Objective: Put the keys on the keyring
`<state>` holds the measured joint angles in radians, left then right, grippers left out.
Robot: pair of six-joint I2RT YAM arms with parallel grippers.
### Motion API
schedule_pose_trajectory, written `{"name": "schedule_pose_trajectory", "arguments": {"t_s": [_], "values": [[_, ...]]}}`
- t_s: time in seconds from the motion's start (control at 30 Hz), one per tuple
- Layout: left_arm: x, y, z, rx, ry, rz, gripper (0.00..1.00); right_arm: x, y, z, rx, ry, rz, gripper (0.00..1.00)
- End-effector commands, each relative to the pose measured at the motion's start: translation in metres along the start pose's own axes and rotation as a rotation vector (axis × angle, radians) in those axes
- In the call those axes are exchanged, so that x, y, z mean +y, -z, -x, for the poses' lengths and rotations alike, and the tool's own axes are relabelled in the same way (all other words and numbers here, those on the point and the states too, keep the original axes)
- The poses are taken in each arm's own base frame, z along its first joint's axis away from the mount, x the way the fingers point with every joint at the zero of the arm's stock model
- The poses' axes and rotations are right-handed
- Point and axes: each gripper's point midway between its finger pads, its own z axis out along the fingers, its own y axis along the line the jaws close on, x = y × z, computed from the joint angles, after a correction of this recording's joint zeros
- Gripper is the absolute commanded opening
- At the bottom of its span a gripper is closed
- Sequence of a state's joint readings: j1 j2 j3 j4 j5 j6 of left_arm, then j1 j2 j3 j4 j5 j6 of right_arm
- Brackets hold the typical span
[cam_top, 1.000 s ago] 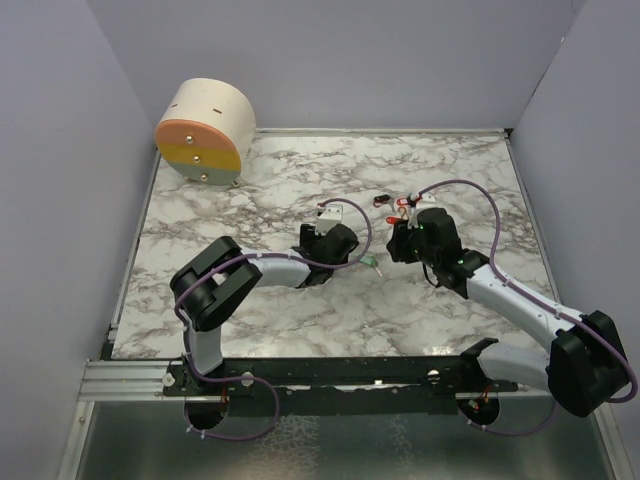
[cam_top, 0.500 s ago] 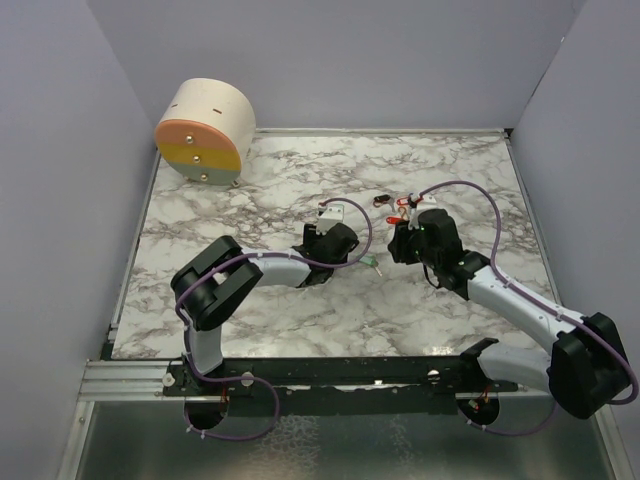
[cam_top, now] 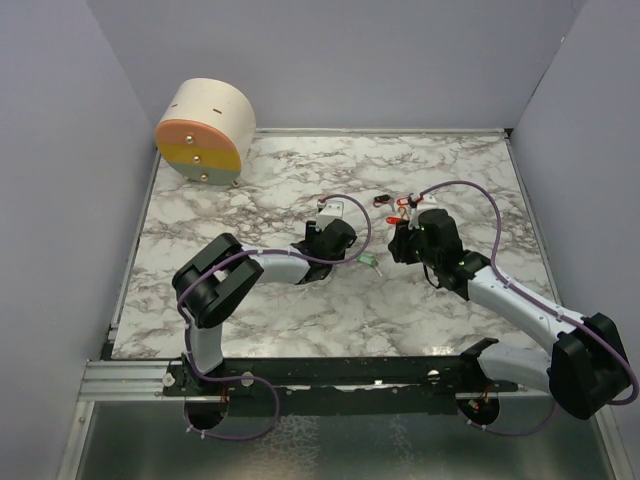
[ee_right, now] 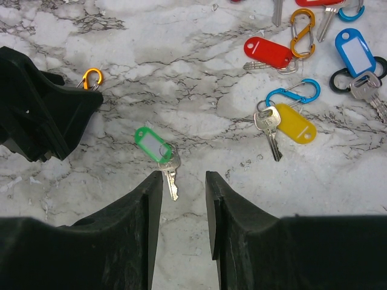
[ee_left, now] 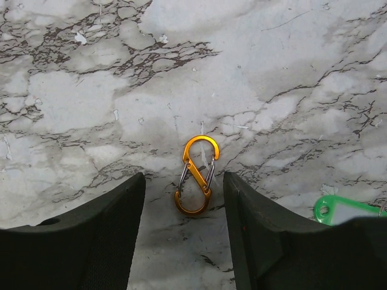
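Note:
An orange S-shaped keyring clip [ee_left: 196, 175] lies flat on the marble, just ahead of and between the tips of my open, empty left gripper [ee_left: 184, 181]. It also shows in the right wrist view [ee_right: 92, 78], beside the left gripper's black fingers [ee_right: 42, 109]. A silver key with a green tag [ee_right: 151, 144] lies just ahead of my open, empty right gripper [ee_right: 184, 175], its blade by the left fingertip. The green tag also shows in the left wrist view [ee_left: 341, 211] and the top view [cam_top: 372, 262]. Keys with red [ee_right: 268, 52], yellow [ee_right: 295, 127] and blue [ee_right: 355, 51] tags lie further on.
A second orange clip [ee_right: 302, 33], a blue carabiner [ee_right: 293, 92] and a black ring [ee_right: 338, 78] lie among the keys. A round wooden box [cam_top: 205, 130] stands at the far left corner. Grey walls enclose the marble table [cam_top: 250, 200].
My left gripper has hardly moved in the top view. The right arm has hardly moved.

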<state>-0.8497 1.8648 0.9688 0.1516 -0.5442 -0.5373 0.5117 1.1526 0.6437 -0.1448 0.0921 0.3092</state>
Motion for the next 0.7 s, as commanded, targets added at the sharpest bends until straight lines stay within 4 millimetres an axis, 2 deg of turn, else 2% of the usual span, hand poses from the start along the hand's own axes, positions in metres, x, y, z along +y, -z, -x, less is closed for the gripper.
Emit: {"name": "schedule_pose_trajectory", "arguments": {"t_s": [0.0,0.33,0.5,0.67], "values": [[0.0046,-0.0043,-0.0150,0.050,-0.028,-0.006,0.54,0.0045,0.0020,0.0075,-0.039,0.009,0.020,0.35],[0.0063,-0.0036,-0.0164,0.053,-0.019,-0.023,0.34,0.0049,0.0018,0.0081,-0.041,0.012,0.022,0.34],[0.0052,-0.0026,-0.0156,0.052,-0.018,-0.036,0.14,0.0061,0.0013,0.0078,-0.039,0.015,0.029,0.33],[0.0058,0.0013,-0.0095,0.037,-0.012,-0.042,0.05,0.0115,-0.0053,0.0008,-0.004,0.030,0.060,0.33]]}}
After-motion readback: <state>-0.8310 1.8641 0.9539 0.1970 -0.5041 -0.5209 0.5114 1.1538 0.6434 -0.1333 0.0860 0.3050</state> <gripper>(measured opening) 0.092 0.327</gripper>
